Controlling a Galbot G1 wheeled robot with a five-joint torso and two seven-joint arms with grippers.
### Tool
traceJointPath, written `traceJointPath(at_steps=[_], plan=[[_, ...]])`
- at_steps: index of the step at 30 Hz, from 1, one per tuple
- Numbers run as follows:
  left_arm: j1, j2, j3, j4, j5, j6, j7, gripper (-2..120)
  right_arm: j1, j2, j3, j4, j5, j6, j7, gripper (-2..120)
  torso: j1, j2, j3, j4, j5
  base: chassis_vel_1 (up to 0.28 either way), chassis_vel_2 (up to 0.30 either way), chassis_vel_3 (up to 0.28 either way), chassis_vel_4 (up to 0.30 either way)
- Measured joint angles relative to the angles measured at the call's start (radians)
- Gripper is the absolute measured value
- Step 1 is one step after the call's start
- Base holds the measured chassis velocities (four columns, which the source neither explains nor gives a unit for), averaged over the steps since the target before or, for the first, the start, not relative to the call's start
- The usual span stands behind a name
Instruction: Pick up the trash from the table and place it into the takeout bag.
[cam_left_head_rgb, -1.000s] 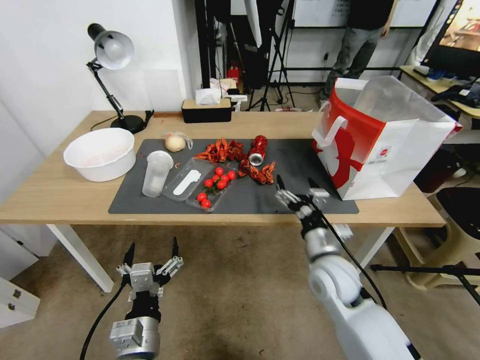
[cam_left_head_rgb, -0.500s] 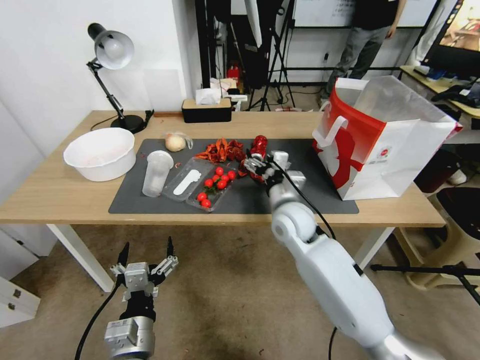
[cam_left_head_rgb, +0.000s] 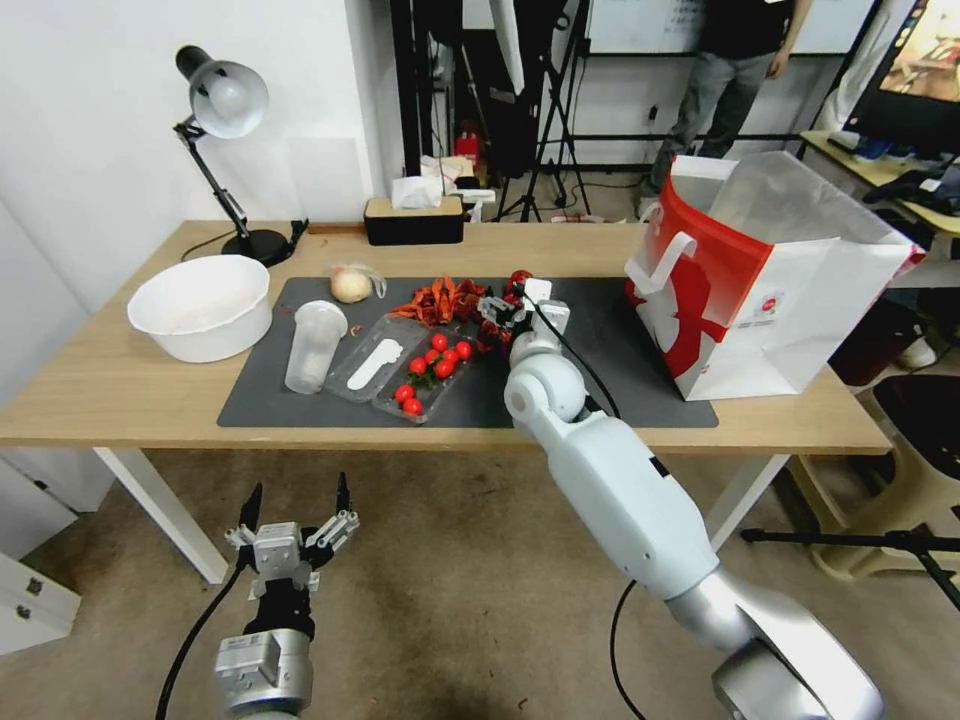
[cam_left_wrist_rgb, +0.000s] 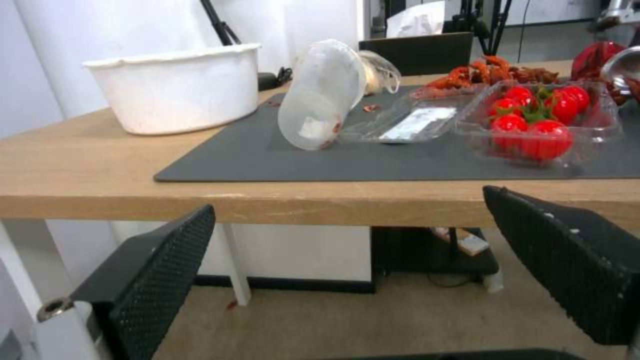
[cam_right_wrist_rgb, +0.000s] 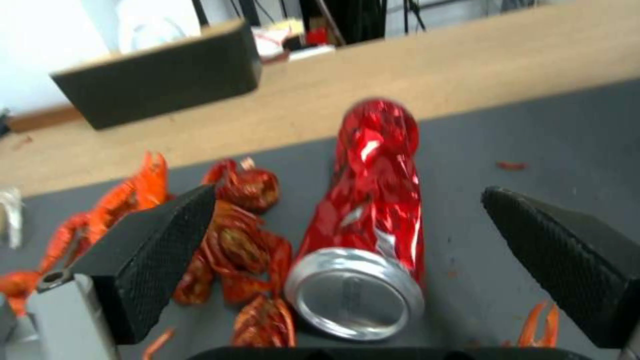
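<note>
The crushed red can (cam_right_wrist_rgb: 367, 220) lies on its side on the dark mat (cam_left_head_rgb: 620, 340) of the table (cam_left_head_rgb: 100, 390). My right gripper (cam_right_wrist_rgb: 347, 200) is open, with one finger on each side of the can and not touching it. In the head view the right gripper (cam_left_head_rgb: 512, 305) covers most of the can (cam_left_head_rgb: 518, 277). The takeout bag (cam_left_head_rgb: 760, 280) stands open at the table's right end. A clear plastic cup (cam_left_head_rgb: 315, 345), a pale bowl (cam_left_head_rgb: 200, 305) and a wrapped round item (cam_left_head_rgb: 350, 285) are on the left. My left gripper (cam_left_head_rgb: 298, 492) hangs open below the table's front edge.
Red crayfish shells (cam_right_wrist_rgb: 233, 240) lie right beside the can. A clear tray of tomatoes (cam_left_head_rgb: 430, 375) and an open clear lid (cam_left_head_rgb: 372, 365) lie mid-mat. A desk lamp (cam_left_head_rgb: 225, 100) and a black tissue box (cam_left_head_rgb: 413, 222) stand at the back edge.
My right arm has reached forward from the mat's front edge to the can, which now lies between its open fingers. The left gripper has barely moved.
</note>
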Motion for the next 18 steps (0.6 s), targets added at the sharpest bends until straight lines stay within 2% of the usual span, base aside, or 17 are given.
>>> traceJointPath(at_steps=[6,18], plan=[[-0.003,0.006,-0.003,0.0,-0.005,0.0,-0.001,100,0.029,0.006,-0.005,-0.043,0.064,-0.066,0.019,100,0.0,0.0,0.0,-0.0001,0.0001,0.0,0.0,0.0,0.0],[-0.013,0.009,-0.002,0.012,-0.013,-0.002,-0.003,100,0.051,0.037,-0.004,-0.097,0.078,-0.093,0.026,100,0.0,0.0,0.0,0.0,0.0001,0.0,0.0,0.0,0.0]])
